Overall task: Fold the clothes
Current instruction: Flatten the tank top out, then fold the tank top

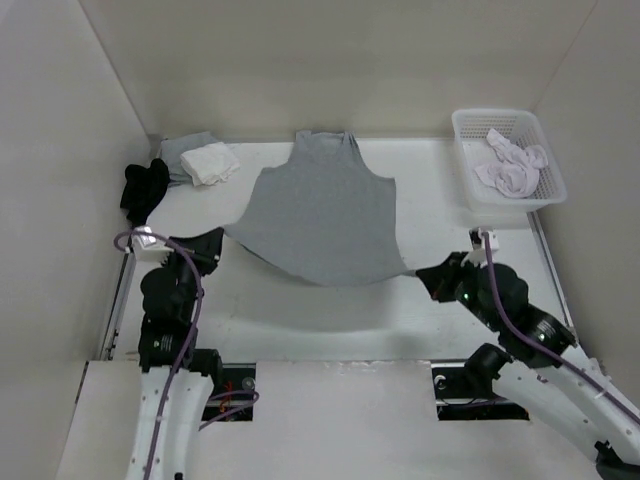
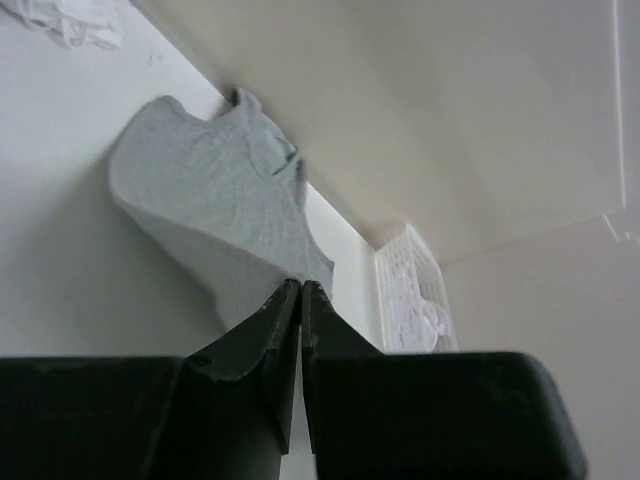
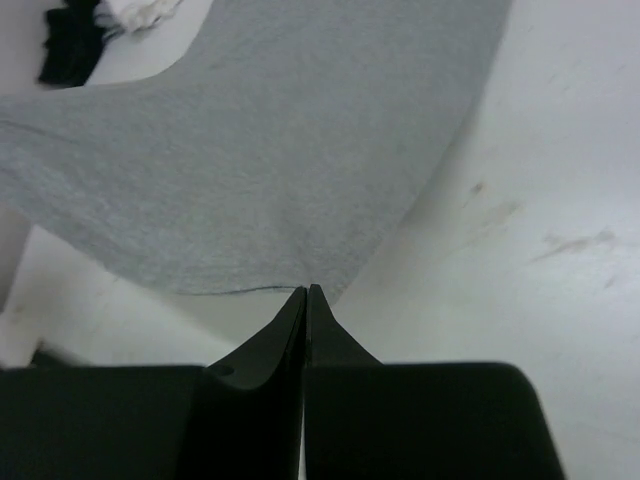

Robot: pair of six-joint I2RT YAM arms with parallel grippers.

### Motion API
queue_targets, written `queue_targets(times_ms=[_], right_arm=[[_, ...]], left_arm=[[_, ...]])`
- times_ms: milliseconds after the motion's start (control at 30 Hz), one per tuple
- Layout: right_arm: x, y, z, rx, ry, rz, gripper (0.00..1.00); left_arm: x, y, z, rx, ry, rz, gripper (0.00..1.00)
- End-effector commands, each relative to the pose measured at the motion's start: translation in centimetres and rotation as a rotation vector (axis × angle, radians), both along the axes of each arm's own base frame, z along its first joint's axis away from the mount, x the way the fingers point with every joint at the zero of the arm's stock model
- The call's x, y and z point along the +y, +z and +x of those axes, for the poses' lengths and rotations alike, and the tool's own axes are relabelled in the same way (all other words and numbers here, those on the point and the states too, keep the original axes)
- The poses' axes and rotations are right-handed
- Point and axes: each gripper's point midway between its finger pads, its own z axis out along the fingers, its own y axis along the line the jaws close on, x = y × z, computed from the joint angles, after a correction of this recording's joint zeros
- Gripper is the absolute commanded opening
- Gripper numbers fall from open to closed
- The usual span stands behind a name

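- The grey garment lies spread in the middle of the table, with its straps up against the back wall. Its near hem is lifted off the surface and casts a shadow below.
- The left gripper is at the hem's left corner. From above its tips are dark on dark and hard to pick out.
- The left wrist view is clearer. The left gripper has its jaws pressed together and the grey garment runs straight into the tips, so it is pinching the fabric. How much cloth sits between the pads is hidden.
- The right gripper is at the hem's right corner, where the cloth is drawn out to a point.
- In the right wrist view the right gripper has its jaws tight together, nipping the very edge of the grey garment. The black gripper body blocks the lower part of that view.
- The basket stands at the far right with a white-and-pink garment crumpled inside. In the left wrist view it shows only partly, and blurred.
- At the far left a black garment lies near the table edge. Beside it a white cloth lies on a grey piece that is mostly covered.
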Motion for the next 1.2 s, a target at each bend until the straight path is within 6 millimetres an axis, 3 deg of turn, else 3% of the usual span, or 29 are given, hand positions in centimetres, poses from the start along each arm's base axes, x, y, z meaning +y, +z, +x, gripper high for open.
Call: queue_targets(times_ms=[0, 67, 200, 300, 400, 467, 567, 667, 733, 833, 967, 1133, 1167], right_arm=[[0.6, -2.1, -4.3, 0.13, 0.008, 0.15, 0.0], [1.2, -2.2, -6.8, 0.175, 0.069, 0.177, 0.0], [-0.2, -4.2, -9.6, 0.304, 0.055, 0.085, 0.0], [0.1, -3.6, -9.6, 0.287, 0.052, 0.069, 0.0], [1.7, -1.5, -7.7, 0.188, 0.038, 0.046, 0.0], [3.0, -0.3, -4.9, 0.113, 0.0, 0.016, 0.0], [4.8, 1.2, 0.9, 0.024, -0.024, -0.013, 0.0], [4.3, 2.5, 8.8, -0.031, -0.096, 0.012, 0.0], [3.8, 3.3, 13.2, -0.047, -0.12, 0.046, 0.0], [2.4, 3.6, 18.6, -0.05, -0.168, 0.059, 0.0], [0.3, 3.8, 25.6, -0.046, -0.212, 0.077, 0.0], [-1.4, 2.1, 33.5, -0.015, -0.267, 0.101, 0.0], [-1.2, 1.3, 35.0, 0.002, -0.267, 0.103, 0.08]], left_arm=[[-1.6, -3.9, -4.0, 0.16, -0.068, -0.001, 0.03], [-2.0, -4.6, -6.1, 0.184, -0.07, -0.041, 0.03], [-0.7, -3.7, -9.2, 0.194, -0.021, -0.019, 0.03], [-0.3, -3.8, -9.2, 0.205, -0.005, 0.012, 0.03], [-0.4, -4.1, -7.4, 0.208, 0.01, 0.016, 0.03], [-0.1, -3.6, -5.3, 0.19, 0.046, 0.014, 0.03], [0.4, -1.2, -0.5, 0.103, 0.113, -0.035, 0.03], [0.1, 0.5, 5.2, 0.066, 0.13, -0.063, 0.03], [0.2, 1.9, 8.7, 0.042, 0.144, -0.059, 0.03], [0.1, 2.4, 13.8, 0.019, 0.161, -0.056, 0.03], [0.2, 0.7, 21.6, 0.045, 0.17, -0.032, 0.03], [-1.1, -3.0, 30.3, 0.09, 0.099, -0.024, 0.09], [-1.5, -3.4, 31.4, 0.086, 0.075, -0.031, 0.15]])
